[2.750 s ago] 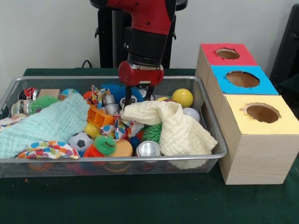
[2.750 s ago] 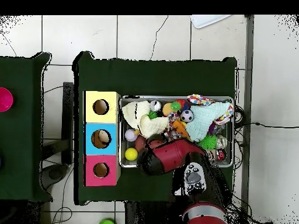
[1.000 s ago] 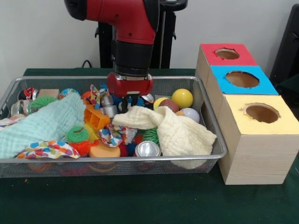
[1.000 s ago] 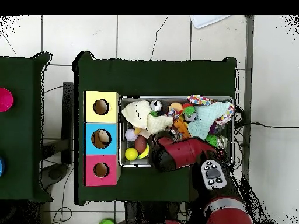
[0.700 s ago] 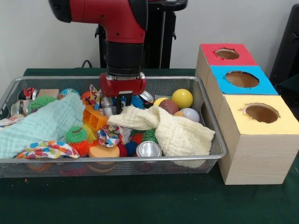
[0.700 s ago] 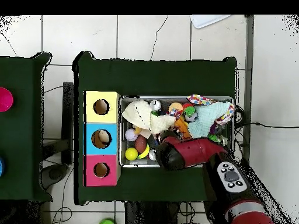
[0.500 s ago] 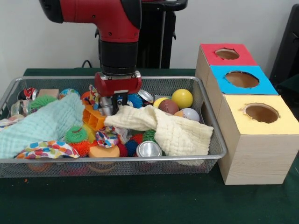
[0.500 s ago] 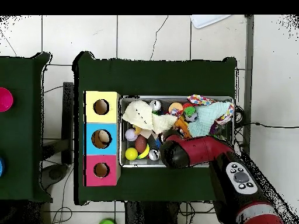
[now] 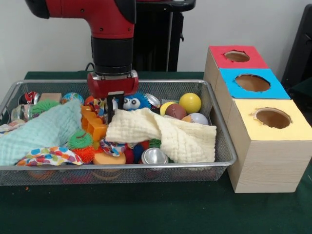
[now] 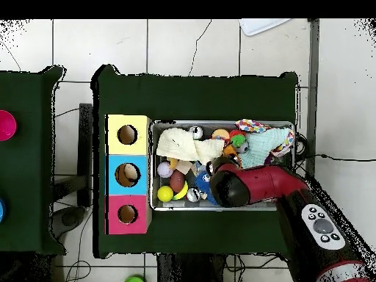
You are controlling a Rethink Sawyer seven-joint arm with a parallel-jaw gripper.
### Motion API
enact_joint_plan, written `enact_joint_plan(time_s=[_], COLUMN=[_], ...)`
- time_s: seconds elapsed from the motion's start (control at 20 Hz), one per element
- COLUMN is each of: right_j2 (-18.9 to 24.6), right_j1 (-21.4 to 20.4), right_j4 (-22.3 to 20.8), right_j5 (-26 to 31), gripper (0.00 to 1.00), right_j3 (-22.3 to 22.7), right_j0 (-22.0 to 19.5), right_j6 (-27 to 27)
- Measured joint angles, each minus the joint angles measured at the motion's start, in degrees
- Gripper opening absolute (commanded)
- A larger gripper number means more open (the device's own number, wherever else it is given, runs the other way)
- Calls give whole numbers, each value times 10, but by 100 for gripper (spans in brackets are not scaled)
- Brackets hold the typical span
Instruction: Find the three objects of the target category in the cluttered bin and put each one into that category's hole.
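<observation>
The red and black arm's gripper [image 9: 111, 108] hangs low inside the wire bin [image 9: 222, 146], its fingers pinched on the edge of a cream waffle-weave cloth [image 9: 165, 135] that trails away from them toward the wooden box [image 9: 265, 161]. No brand, label or writing can be read on anything. The box has three coloured tops, each with one round hole: red [image 9: 237, 56], blue [image 9: 253, 82] and yellow [image 9: 273, 117]. Two plain cloths show in the bin, the cream one and a mint-green cloth [image 9: 41, 130] on the fingers' other side, plus a multicoloured spotted cloth [image 9: 48, 156] below it. Just behind the fingers sits a blue fuzzy toy with googly eyes [image 9: 132, 102]; an orange plastic block [image 9: 93, 125] lies right beside them. Beyond the cream cloth, a yellow ball [image 9: 190, 102], a brown ball [image 9: 175, 110] and a pale ball [image 9: 199, 118] rest together. A silver can [image 9: 152, 156] stands under the cloth's front fold. Two spiky green balls [image 9: 80, 140] are visible.
</observation>
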Motion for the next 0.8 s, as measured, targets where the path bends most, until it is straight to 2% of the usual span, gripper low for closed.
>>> enact_joint_plan(time_s=[0.4,0.8], right_j2=[43,79], right_j1=[-21,-41], right_j4=[-2,-2], right_j5=[11,59], gripper=[0,0], right_j3=[-5,-5], right_j0=[-41,-74], right_j6=[0,-8])
